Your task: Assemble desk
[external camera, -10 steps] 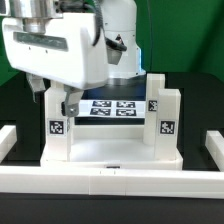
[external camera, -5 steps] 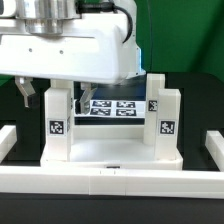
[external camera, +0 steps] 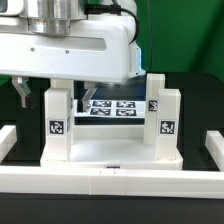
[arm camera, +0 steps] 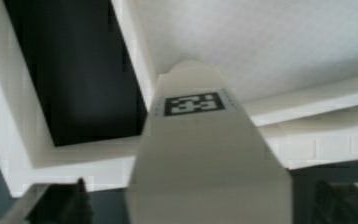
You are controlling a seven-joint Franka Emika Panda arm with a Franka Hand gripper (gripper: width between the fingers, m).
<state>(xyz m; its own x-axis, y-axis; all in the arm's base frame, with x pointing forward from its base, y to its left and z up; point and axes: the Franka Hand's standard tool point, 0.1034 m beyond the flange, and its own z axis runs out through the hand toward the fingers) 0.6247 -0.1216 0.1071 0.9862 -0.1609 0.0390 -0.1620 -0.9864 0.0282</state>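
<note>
The desk panel lies flat at the table's front with its white legs standing up from the corners. My gripper hangs over the front leg on the exterior view's left, one grey finger showing on each side of it. In the wrist view that leg, with a tag at its end, runs between my fingertips, and my gripper stands open with a gap on each side. The panel lies beyond it. The front leg on the right stands free.
The marker board lies flat behind the desk. Long white rails frame the black surface at the front and both sides. The big white hand body hides the back left of the scene.
The hand has turned in place and now sits square over the front left leg. In the last half second it barely moved.
</note>
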